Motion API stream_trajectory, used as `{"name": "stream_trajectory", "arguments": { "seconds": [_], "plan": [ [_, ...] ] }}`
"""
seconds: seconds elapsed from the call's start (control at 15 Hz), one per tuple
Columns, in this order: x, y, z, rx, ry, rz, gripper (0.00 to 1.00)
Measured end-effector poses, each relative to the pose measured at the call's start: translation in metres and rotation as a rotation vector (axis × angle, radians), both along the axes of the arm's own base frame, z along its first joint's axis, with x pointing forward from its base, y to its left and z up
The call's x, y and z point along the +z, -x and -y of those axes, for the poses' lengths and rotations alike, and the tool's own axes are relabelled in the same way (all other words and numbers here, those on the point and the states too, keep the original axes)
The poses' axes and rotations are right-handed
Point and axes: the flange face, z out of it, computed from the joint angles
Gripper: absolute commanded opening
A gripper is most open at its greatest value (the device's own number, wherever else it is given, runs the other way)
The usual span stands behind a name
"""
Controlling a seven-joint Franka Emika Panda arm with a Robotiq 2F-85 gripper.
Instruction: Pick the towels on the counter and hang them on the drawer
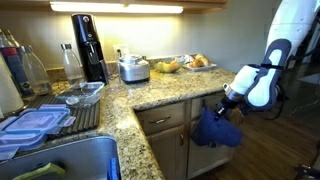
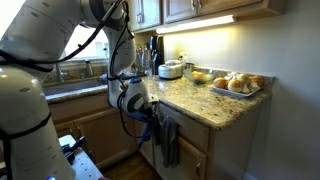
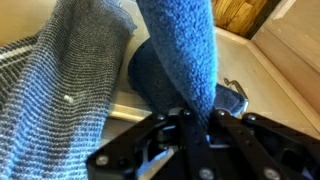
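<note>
In the wrist view the end effector [image 3: 197,128] is clamped on a blue towel [image 3: 180,50], the cloth pinched between its fingers. Just left of it hangs a greyer towel [image 3: 55,95] with a ribbed weave. In both exterior views the blue towel [image 1: 215,130] [image 2: 168,140] droops limp below the edge of the counter [image 1: 150,95], to the right of the drawer [image 1: 160,120].

Warm under-cabinet lights [image 1: 120,6] brighten the counter [image 1: 165,90] in both exterior views; below it lies shadow. The wrist view is sharp, the towel's texture clear.
</note>
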Motion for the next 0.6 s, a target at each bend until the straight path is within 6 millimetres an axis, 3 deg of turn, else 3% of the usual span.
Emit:
{"name": "stream_trajectory", "arguments": {
  "seconds": [0.2,0.33,0.4,0.6],
  "plan": [
    [-0.0028,0.0011,0.0025,-0.009,-0.004,-0.007,0.07],
    [-0.0048,0.0018,0.0026,-0.013,-0.011,-0.011,0.24],
    [-0.0055,0.0014,0.0022,-0.014,-0.016,-0.012,0.43],
    [-0.0041,-0.0043,0.003,-0.025,-0.038,-0.004,0.63]
  ]
}}
